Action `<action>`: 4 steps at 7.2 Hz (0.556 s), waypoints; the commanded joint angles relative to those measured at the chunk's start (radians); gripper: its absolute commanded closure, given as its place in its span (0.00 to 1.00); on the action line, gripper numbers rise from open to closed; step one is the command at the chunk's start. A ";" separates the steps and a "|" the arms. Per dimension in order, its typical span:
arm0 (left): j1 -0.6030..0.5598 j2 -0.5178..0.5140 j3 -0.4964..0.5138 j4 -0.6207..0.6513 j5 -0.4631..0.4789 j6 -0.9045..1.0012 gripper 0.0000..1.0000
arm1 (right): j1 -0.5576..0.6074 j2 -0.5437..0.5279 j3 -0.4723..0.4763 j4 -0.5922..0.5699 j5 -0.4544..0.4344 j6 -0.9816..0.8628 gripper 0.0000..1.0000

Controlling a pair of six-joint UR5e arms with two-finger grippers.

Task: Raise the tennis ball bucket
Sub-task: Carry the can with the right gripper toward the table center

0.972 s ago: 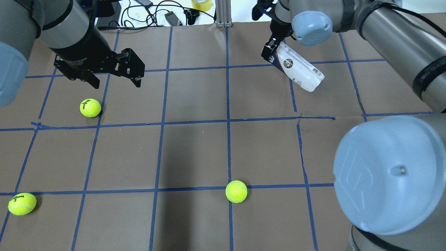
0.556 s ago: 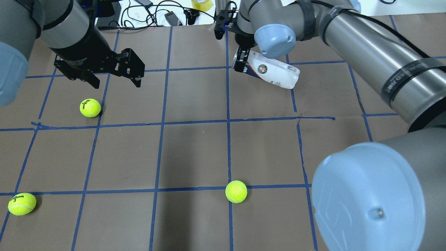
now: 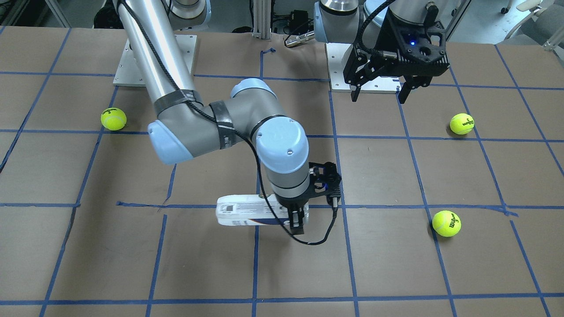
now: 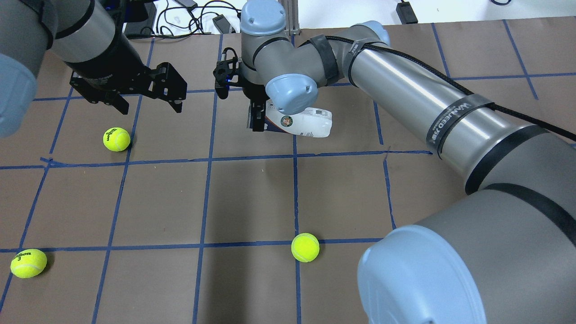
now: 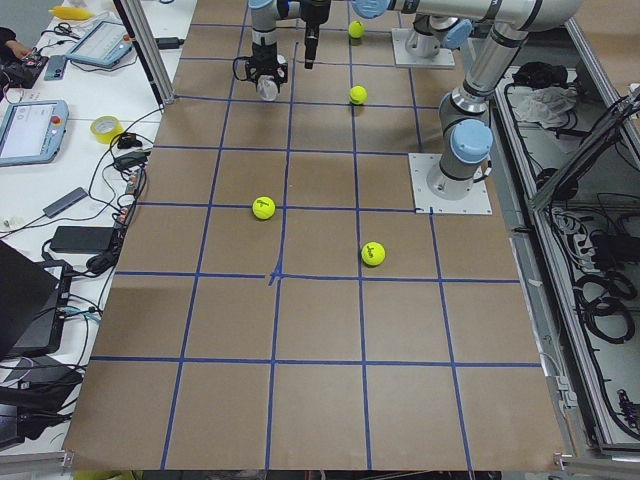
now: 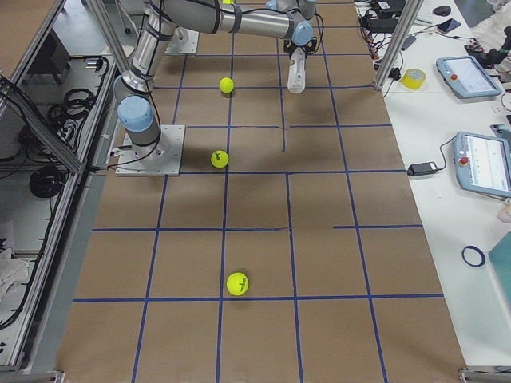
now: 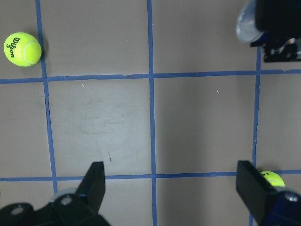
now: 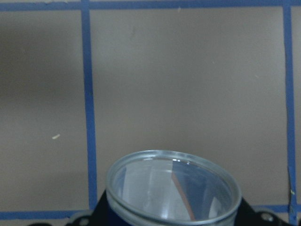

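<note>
The tennis ball bucket [image 4: 306,124] is a clear can with a white and navy label. It hangs roughly level above the table, near the far middle. My right gripper [image 4: 258,120] is shut on its open end. In the front-facing view the bucket [image 3: 242,215] sticks out sideways from that gripper [image 3: 298,222]. The right wrist view looks onto the bucket's round rim [image 8: 173,188] with the table far below. My left gripper [image 4: 150,104] is open and empty, hovering to the left of the bucket. It also shows in the front-facing view [image 3: 379,93].
Four yellow-green tennis balls lie on the brown, blue-taped table: one [image 4: 116,139] under my left gripper, one [image 4: 28,263] at the near left, one [image 4: 305,247] at the near middle, one at the near right. Cables and devices [image 4: 216,20] lie beyond the far edge.
My right arm has swung left across the far side of the table, carrying the bucket from the right half to the middle. The left arm and the balls have not moved.
</note>
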 commanded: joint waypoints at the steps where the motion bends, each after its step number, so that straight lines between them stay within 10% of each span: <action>1: 0.002 0.000 0.000 0.000 0.000 0.000 0.00 | 0.028 0.016 0.004 -0.004 0.044 0.040 0.84; 4: 0.000 0.000 0.000 -0.002 0.000 0.000 0.00 | 0.036 0.046 0.022 -0.061 0.124 0.044 0.12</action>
